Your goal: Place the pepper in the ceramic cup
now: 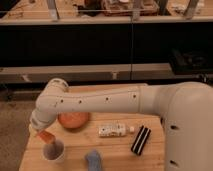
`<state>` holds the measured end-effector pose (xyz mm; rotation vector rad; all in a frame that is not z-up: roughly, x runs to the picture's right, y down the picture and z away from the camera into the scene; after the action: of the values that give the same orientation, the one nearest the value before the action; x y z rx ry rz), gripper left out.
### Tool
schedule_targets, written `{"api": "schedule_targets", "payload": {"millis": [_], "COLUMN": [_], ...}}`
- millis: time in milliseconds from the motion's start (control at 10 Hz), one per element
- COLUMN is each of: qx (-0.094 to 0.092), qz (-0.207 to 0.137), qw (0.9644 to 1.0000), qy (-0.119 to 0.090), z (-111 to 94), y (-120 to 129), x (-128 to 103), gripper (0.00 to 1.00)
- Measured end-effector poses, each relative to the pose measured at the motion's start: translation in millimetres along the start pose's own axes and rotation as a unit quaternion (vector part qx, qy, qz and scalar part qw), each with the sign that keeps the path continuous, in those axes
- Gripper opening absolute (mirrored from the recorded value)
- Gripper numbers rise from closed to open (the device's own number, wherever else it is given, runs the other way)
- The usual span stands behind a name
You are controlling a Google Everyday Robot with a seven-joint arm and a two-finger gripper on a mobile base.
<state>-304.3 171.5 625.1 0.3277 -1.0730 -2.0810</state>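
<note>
The ceramic cup (53, 150) is a small whitish cup with a dark inside, standing near the front left of the wooden table (120, 155). The pepper (46, 136) is a small orange-red piece held just above the cup's mouth, at its left rim. My gripper (44, 134) hangs from the end of the white arm that reaches in from the right, and it sits right over the cup with the pepper at its tip. The arm's wrist hides most of the gripper.
A round orange bowl-like thing (73, 120) lies behind the cup, partly under the arm. A white bottle (114, 130) lies on its side mid-table. A black striped object (140, 139) lies to its right. A blue-grey object (93, 160) sits at the front edge.
</note>
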Motion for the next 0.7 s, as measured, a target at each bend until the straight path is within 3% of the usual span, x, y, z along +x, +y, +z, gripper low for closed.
{"api": "schedule_targets", "payload": {"millis": [500, 700], "qx": [0.004, 0.003], "qz": [-0.001, -0.007], "qw": [1.0000, 1.0000], "qy": [-0.003, -0.003], "z": [9.5, 8.6], "y": [-0.6, -0.5], "x": [-17.9, -25.1], "gripper": [0.02, 0.21]}}
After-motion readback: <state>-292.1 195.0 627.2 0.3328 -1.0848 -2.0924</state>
